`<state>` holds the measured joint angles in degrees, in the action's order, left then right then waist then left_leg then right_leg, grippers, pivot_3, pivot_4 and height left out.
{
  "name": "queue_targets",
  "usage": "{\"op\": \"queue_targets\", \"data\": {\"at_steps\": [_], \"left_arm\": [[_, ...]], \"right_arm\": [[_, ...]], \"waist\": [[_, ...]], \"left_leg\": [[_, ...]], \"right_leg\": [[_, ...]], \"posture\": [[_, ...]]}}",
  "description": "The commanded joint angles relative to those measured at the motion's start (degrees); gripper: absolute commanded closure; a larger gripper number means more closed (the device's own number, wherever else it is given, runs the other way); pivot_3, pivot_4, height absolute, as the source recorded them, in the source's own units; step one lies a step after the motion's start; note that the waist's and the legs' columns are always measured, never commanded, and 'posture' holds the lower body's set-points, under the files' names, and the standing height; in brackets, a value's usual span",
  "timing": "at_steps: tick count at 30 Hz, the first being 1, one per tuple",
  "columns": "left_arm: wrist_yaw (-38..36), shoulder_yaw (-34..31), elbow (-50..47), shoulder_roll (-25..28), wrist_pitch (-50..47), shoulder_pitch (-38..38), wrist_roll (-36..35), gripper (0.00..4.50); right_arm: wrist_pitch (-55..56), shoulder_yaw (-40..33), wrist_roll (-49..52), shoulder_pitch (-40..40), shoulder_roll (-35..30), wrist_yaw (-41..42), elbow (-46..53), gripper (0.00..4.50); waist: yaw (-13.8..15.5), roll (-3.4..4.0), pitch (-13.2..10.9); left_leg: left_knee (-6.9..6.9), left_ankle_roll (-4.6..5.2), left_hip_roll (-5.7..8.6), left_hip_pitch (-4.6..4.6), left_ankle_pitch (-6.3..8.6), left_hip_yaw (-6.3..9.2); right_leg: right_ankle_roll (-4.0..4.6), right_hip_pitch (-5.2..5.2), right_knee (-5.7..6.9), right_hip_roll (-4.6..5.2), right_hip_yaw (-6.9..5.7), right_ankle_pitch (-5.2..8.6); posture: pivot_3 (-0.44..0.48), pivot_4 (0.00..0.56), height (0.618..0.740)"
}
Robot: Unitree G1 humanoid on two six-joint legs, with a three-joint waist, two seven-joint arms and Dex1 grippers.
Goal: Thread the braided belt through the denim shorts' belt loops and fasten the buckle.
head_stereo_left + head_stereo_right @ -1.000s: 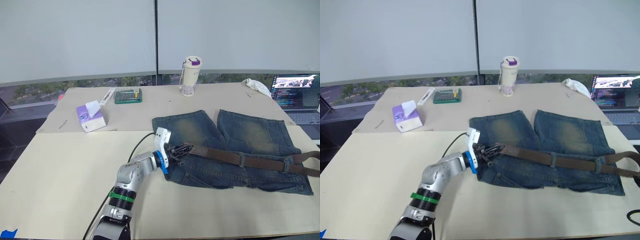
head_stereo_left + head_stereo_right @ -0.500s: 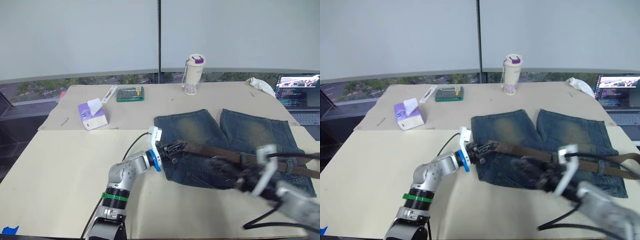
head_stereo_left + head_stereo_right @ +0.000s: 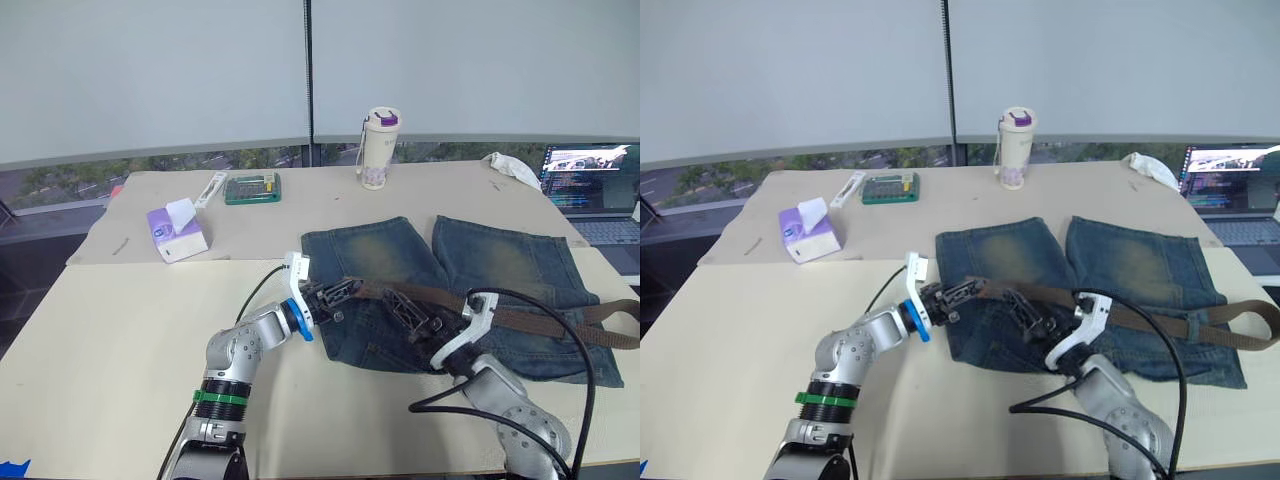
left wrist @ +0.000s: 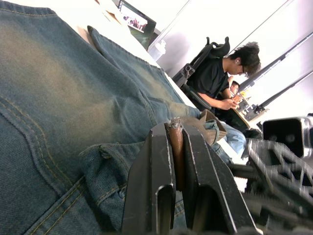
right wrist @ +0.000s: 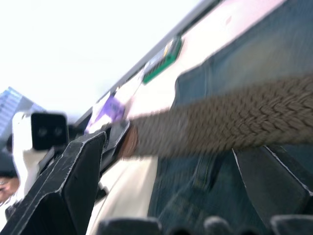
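The denim shorts [image 3: 470,262] lie flat on the table, legs pointing away from me. The braided belt [image 3: 545,322] runs across the waistband, and a belt loop [image 3: 1192,325] crosses it toward the right. My left gripper [image 3: 335,292] is shut on the belt's left end at the shorts' left edge; in the left wrist view its fingers [image 4: 161,161] clamp the brown strap [image 4: 176,149]. My right gripper [image 3: 402,308] is open just right of it, with the belt [image 5: 230,125] passing between its spread fingers [image 5: 68,171]. I cannot make out the buckle.
At the far side of the table stand a purple tissue box [image 3: 180,232], a green box [image 3: 252,188], a tumbler [image 3: 377,150] and a white cloth [image 3: 512,170]. A laptop [image 3: 598,195] sits at the far right. Black cable [image 3: 575,345] loops over my right arm. A person [image 4: 215,78] sits beyond the table.
My right arm has come into view from the lower right and moved left, and its open fingers now straddle the belt beside the left gripper. The left gripper still holds the belt end.
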<state>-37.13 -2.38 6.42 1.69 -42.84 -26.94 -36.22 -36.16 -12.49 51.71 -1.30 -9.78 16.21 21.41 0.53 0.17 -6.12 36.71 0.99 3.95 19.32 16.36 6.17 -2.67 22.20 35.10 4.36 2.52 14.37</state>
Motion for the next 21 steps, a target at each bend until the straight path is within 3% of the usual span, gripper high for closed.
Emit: {"op": "queue_targets", "data": {"at_steps": [1,4,14,21], "left_arm": [[-0.5,0.7,-2.2,0.1,0.0,-0.1,-0.8,4.5],[-0.3,0.8,-2.3,0.1,0.1,0.0,-0.9,4.5],[0.5,0.6,-2.6,0.0,0.2,0.6,-1.1,4.5],[0.8,1.4,-2.4,0.3,2.0,0.8,0.6,4.5]], "right_arm": [[2.4,0.4,-0.9,-1.0,0.3,1.1,0.7,0.01],[2.8,1.2,-1.9,-1.0,-0.3,2.0,0.5,0.86],[1.0,2.0,-1.1,-0.9,-0.8,3.5,0.3,4.3],[-0.4,2.0,-0.7,-0.6,-2.1,3.1,0.4,4.45]], "waist": [[0.0,0.02,0.0],[0.0,0.02,0.0],[-0.1,0.02,0.0],[-0.1,0.01,0.0]], "left_leg": [[0.0,0.0,0.0,0.0,0.0,0.0],[0.0,0.0,0.02,0.0,0.0,0.01],[-0.01,0.01,0.02,0.0,0.0,0.02],[-0.01,0.01,0.01,0.01,0.0,0.02]], "right_leg": [[0.0,0.0,0.0,-0.01,-0.01,0.0],[0.01,0.01,0.0,0.01,0.0,0.0],[0.01,0.0,-0.01,0.02,0.0,0.0],[0.01,0.0,-0.02,0.01,0.0,0.0]], "posture": [[0.0,0.15,0.74],[0.0,0.15,0.74],[0.0,0.15,0.74],[0.0,0.15,0.74]]}}
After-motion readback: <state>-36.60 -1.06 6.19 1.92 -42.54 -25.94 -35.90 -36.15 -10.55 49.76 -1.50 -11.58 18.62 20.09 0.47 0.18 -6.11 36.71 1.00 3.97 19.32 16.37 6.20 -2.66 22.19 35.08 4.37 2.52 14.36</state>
